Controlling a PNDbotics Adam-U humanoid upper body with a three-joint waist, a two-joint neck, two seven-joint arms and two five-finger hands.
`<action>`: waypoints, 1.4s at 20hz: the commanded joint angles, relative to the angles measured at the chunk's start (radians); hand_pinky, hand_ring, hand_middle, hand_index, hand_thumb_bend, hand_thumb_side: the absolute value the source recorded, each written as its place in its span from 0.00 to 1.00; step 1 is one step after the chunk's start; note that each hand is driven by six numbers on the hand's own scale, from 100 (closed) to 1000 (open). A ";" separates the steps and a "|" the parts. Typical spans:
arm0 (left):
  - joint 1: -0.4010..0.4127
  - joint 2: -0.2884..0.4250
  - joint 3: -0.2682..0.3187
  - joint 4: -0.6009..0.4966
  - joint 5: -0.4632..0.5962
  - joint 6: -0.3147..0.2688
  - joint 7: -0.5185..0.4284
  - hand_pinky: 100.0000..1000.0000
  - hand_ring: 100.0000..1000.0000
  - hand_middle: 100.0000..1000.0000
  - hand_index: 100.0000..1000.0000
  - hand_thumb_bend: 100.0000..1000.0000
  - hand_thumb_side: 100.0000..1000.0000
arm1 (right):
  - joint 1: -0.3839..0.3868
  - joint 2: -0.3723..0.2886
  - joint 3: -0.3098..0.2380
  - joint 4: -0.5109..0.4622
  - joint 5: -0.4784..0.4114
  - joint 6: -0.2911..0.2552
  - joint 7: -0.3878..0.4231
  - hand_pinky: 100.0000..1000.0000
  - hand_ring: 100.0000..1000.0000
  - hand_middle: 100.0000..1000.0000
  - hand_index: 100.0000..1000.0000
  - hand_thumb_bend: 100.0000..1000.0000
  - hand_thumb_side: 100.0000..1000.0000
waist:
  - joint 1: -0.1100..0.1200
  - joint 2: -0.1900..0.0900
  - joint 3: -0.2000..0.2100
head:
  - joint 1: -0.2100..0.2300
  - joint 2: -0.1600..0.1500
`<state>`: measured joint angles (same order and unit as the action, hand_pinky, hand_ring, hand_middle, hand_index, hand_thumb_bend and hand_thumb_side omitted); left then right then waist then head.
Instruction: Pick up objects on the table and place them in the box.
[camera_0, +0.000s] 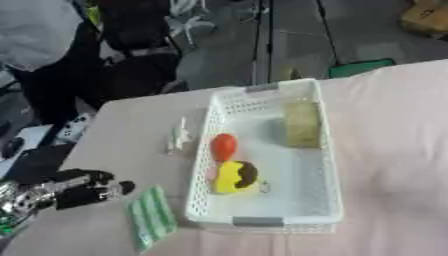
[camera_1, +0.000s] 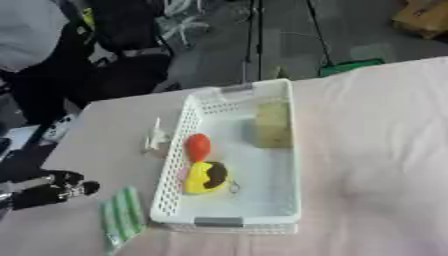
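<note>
A white slotted basket (camera_0: 328, 165) stands mid-table. Inside it lie a red oval thing (camera_0: 224, 146), a yellow and black toy (camera_0: 235, 176) and a pale olive block (camera_0: 302, 124). On the cloth left of the basket lie a green and white striped packet (camera_0: 150, 217) and a small whitish clear thing (camera_0: 178, 136). My left hand (camera_0: 77, 191) hangs at the left edge, just left of the striped packet, its dark fingers curled with nothing in them. My right hand shows in neither view.
A pale pink cloth (camera_0: 394, 140) covers the table, with broad bare room to the right of the basket. The table's left edge runs close by my left hand. Dark gear and a person's clothing stand beyond the far left corner.
</note>
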<state>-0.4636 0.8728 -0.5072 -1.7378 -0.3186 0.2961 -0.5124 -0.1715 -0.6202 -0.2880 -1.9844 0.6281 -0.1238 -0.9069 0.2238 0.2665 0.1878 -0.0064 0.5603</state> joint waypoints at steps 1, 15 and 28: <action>0.008 0.038 0.038 -0.011 -0.078 -0.144 0.005 1.00 1.00 1.00 1.00 0.83 1.00 | -0.013 -0.015 0.000 -0.016 -0.008 -0.004 0.000 0.84 0.93 0.82 0.78 0.00 1.00 | -0.020 -0.011 -0.005 | -0.002 -0.018; 0.026 -0.032 0.039 0.125 -0.217 -0.252 0.007 1.00 1.00 1.00 1.00 0.95 0.93 | -0.022 -0.006 0.005 -0.016 -0.018 -0.013 0.000 0.84 0.93 0.82 0.78 0.00 1.00 | -0.048 -0.009 -0.037 | 0.014 -0.030; 0.006 -0.097 0.034 0.190 -0.285 -0.229 0.088 1.00 1.00 1.00 1.00 0.91 0.94 | -0.023 0.001 0.004 -0.016 -0.021 -0.015 0.000 0.84 0.93 0.82 0.77 0.00 1.00 | -0.062 -0.005 -0.046 | 0.020 -0.023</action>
<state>-0.4438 0.7576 -0.4835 -1.5462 -0.6015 0.0653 -0.4347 -0.1851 -0.6093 -0.2815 -1.9844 0.6148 -0.1353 -0.9077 0.1702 0.2748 0.1417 0.0106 0.5358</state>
